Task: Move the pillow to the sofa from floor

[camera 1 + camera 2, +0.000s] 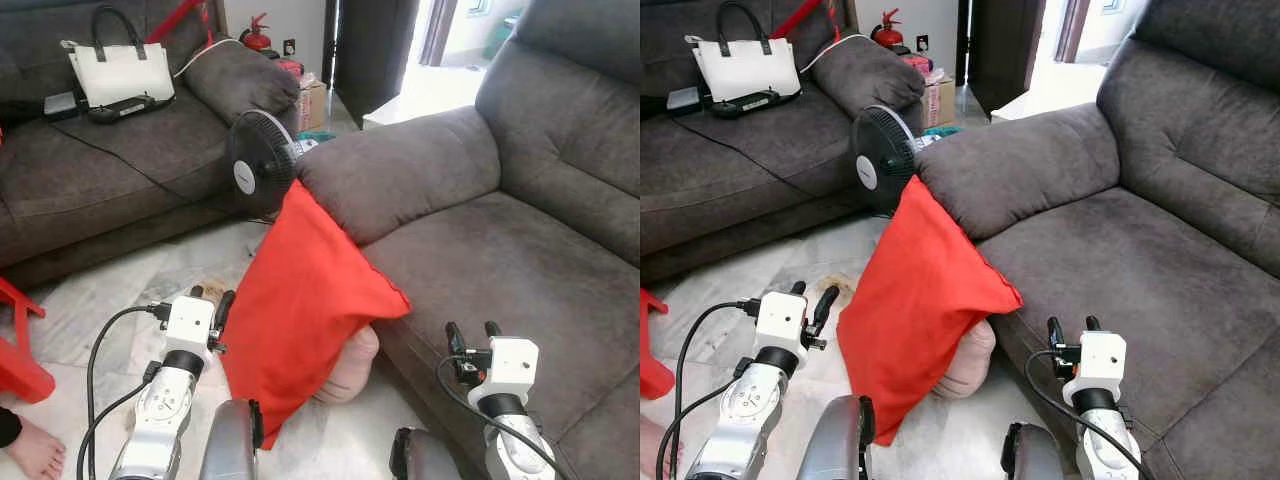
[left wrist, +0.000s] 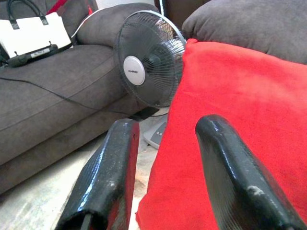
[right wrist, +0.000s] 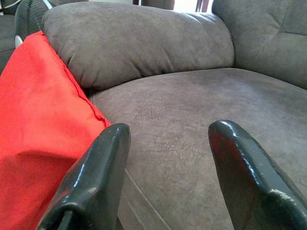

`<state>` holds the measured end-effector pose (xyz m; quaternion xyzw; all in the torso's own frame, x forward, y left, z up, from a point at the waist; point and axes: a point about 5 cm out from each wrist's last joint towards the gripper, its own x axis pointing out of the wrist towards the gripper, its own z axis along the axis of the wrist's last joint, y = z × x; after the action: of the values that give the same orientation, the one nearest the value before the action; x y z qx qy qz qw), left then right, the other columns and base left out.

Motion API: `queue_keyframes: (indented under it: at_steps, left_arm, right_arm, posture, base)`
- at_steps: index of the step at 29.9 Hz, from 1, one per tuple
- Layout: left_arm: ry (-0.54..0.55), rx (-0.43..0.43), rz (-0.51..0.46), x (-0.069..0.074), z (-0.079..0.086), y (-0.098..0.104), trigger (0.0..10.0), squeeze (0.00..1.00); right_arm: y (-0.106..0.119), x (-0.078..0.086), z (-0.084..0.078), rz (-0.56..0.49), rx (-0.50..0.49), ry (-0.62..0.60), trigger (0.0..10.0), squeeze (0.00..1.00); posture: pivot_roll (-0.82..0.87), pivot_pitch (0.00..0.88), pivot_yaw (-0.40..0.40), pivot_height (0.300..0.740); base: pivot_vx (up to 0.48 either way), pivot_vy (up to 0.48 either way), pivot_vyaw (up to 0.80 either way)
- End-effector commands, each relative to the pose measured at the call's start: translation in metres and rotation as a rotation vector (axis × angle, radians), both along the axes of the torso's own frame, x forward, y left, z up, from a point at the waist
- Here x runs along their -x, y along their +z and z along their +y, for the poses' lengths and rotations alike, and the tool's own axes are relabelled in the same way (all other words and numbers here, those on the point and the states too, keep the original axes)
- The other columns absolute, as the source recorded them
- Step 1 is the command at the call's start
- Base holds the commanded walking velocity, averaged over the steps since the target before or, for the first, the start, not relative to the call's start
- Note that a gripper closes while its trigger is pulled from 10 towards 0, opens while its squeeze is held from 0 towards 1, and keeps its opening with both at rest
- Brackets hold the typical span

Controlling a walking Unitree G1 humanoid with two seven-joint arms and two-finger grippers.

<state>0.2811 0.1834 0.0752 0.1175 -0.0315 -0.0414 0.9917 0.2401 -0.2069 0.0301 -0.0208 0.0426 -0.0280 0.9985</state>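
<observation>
A red pillow (image 1: pixel 300 295) stands on the floor, leaning against the front of the grey sofa (image 1: pixel 500 250) and its armrest (image 1: pixel 400 165). A pinkish cushion (image 1: pixel 352 368) pokes out beneath it. My left gripper (image 1: pixel 212 298) is open just left of the pillow's edge, with its fingers (image 2: pixel 108 177) apart and the red cloth (image 2: pixel 230 91) right beside them. My right gripper (image 1: pixel 470 332) is open over the sofa's seat front, to the right of the pillow (image 3: pixel 38 120).
A black table fan (image 1: pixel 258 165) stands on the floor behind the pillow. A second grey sofa (image 1: pixel 110 170) at the back left holds a white handbag (image 1: pixel 120 70) and a cable. A red stool (image 1: pixel 18 350) and a person's foot (image 1: pixel 35 450) are at the left.
</observation>
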Motion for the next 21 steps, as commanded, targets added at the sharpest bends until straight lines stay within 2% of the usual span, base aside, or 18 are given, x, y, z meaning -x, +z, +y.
queue_keyframes:
  at_steps: [1, 5, 12, 21]
  left_arm:
    - [-0.015, -0.01, 0.012, -0.002, -0.0017, -0.0009, 10.0, 0.0]
    - [-0.014, -0.011, 0.012, -0.0023, -0.0017, -0.0007, 10.0, 0.0]
    - [-0.018, -0.012, 0.012, -0.003, -0.0029, -0.0007, 10.0, 0.0]
    - [-0.02, -0.012, 0.012, -0.0038, -0.0031, -0.0007, 10.0, 0.0]
  right_arm:
    - [0.0013, -0.0014, -0.0019, -0.001, 0.018, 0.004, 10.0, 0.0]
    - [0.0006, -0.0012, -0.0022, 0.005, 0.034, 0.013, 10.0, 0.0]
    - [-0.0005, -0.002, -0.0007, 0.012, 0.038, 0.019, 10.0, 0.0]
    - [-0.0007, -0.0023, 0.0001, 0.012, 0.038, 0.022, 10.0, 0.0]
  posture:
    - [0.05, 0.0, -0.028, 0.552]
    - [0.06, 0.0, -0.029, 0.552]
    - [0.06, 0.0, -0.028, 0.552]
    - [0.05, 0.0, -0.027, 0.552]
  base:
    - [0.0, 0.0, 0.0]
    - [0.0, 0.0, 0.43]
    - [0.0, 0.0, 0.0]
    - [0.0, 0.0, 0.62]
